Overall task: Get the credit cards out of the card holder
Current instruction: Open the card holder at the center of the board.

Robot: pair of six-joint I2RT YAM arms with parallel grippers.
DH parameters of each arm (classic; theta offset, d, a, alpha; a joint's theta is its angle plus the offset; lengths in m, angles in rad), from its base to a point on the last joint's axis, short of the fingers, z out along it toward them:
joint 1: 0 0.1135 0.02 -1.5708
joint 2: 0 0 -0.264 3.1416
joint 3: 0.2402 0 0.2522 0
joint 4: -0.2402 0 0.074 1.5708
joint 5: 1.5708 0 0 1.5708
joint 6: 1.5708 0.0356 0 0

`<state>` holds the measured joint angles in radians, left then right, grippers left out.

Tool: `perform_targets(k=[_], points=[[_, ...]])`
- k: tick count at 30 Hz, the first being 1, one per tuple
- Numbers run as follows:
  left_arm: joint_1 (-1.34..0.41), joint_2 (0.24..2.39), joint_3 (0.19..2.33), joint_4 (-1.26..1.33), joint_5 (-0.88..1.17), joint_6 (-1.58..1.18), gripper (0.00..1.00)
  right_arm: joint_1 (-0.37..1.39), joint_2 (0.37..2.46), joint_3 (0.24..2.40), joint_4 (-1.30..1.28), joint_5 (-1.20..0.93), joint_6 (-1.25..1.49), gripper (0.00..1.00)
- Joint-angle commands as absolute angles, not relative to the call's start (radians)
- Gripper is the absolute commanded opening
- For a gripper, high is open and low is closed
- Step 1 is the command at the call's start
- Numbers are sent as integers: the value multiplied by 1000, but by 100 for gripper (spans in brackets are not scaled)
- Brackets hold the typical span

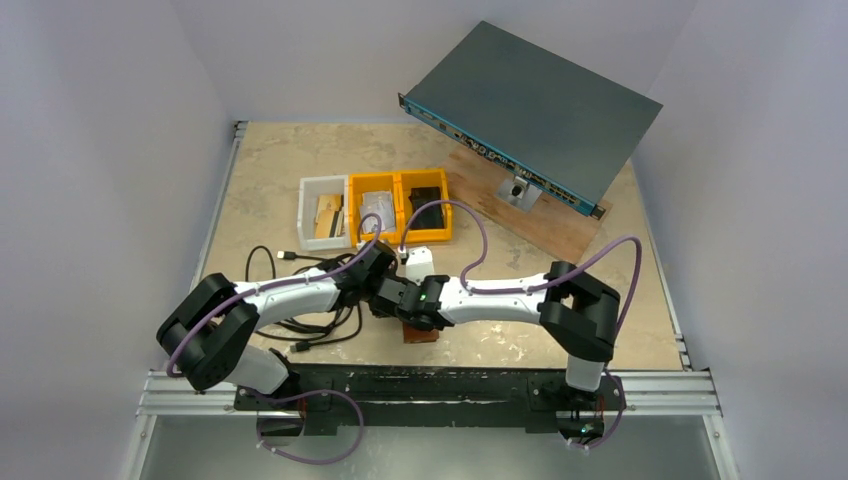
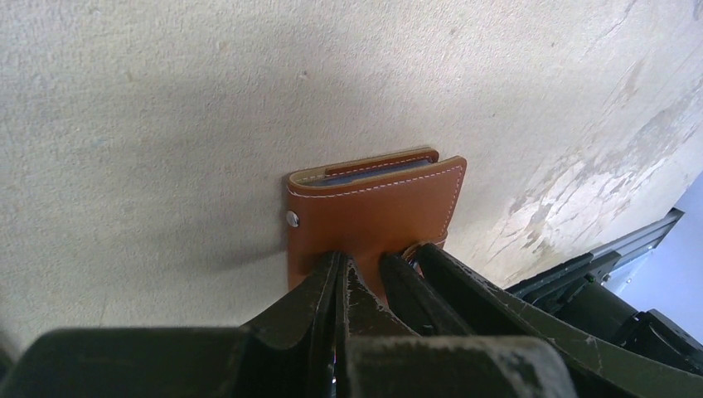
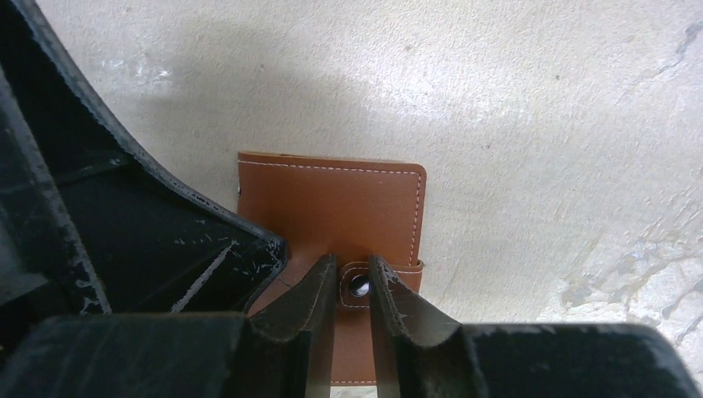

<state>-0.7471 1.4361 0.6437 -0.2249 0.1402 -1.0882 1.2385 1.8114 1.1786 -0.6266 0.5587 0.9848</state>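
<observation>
Resting shut, the left arm's jaws touch the left part of the folded brown leather card holder [image 2: 373, 203], which lies closed on the beige tabletop [image 2: 149, 124] at the centre of both wrist frames. The right arm's jaws stand narrowly apart, flanking its silver snap stud [image 3: 358, 286].

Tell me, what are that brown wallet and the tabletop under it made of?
The card holder looks like smooth tan leather or an imitation, judging by its white edge stitching and shiny metal snap. The table seems to be beige stone-look laminate, matte and mottled, with worn flaky patches.
</observation>
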Motion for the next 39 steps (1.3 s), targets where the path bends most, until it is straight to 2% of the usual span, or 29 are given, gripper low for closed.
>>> perform_targets(k=[1,3,6,7,20,28,35,39], points=[[-734,1471,617,-307,63,-1072,0,1276,1863,1196,-716,588,997,18],[-732,1471,618,-311,58,-1072,0,1281,1863,1183,-713,583,999,15],[-730,1477,622,-321,50,-1072,0,1282,1850,1148,-677,531,997,2],[-730,1480,625,-325,50,-1071,0,1280,1844,1138,-668,527,993,0],[-730,1492,634,-369,16,-1063,0,1201,1636,1008,-568,476,974,0],[-730,1496,638,-387,3,-1050,0,1103,1487,884,-442,351,961,0],[-731,1502,643,-382,4,-1040,0,1147,1523,959,-478,417,930,0],[-730,1507,645,-383,3,-1041,0,1231,1599,1052,-517,482,931,22]])
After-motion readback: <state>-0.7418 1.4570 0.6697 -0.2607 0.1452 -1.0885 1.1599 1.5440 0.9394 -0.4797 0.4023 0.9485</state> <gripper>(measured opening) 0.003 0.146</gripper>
